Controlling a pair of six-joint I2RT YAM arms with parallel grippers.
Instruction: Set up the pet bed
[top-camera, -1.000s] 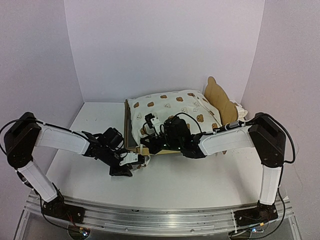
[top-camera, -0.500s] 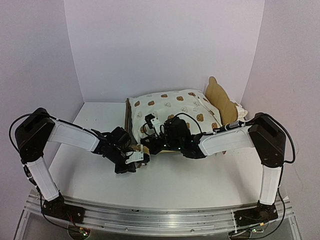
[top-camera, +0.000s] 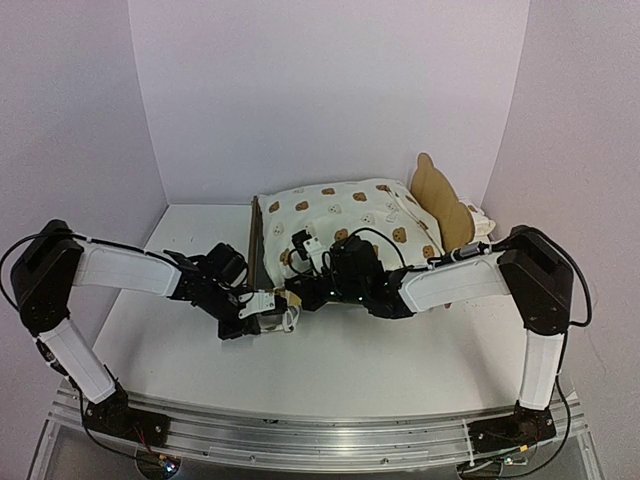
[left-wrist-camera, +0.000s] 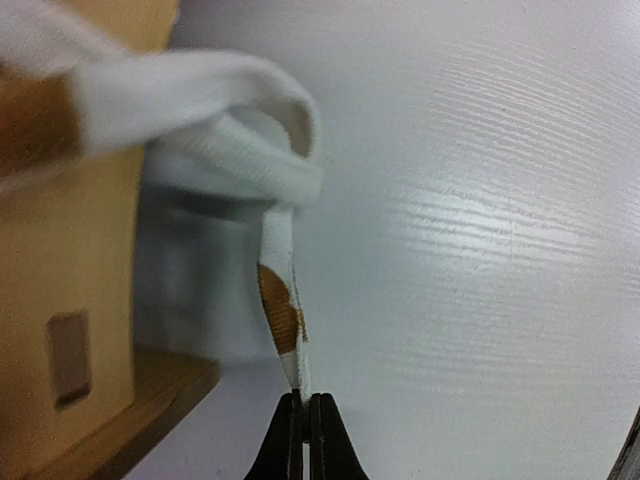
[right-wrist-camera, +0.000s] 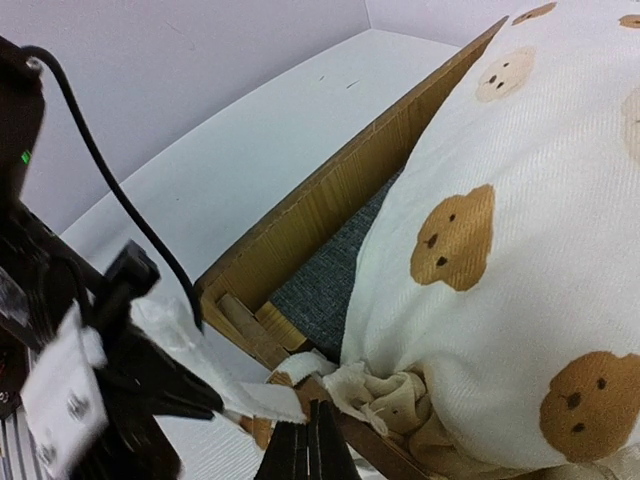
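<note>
L gripper (left-wrist-camera: 303, 400) just snapped shut on the tie strap at the near-left corner of the pet bed (top-camera: 350, 210), sitting centre-back; R gripper (right-wrist-camera: 308, 408) pinched closed beside it, so cushion-straightening prob. can start.

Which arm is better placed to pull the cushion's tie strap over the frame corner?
Left, likely. The left gripper is shut on the tie strap outside the frame, with table surface beside it; the right gripper seems to pinch it, but crowded against the cushion.
</note>
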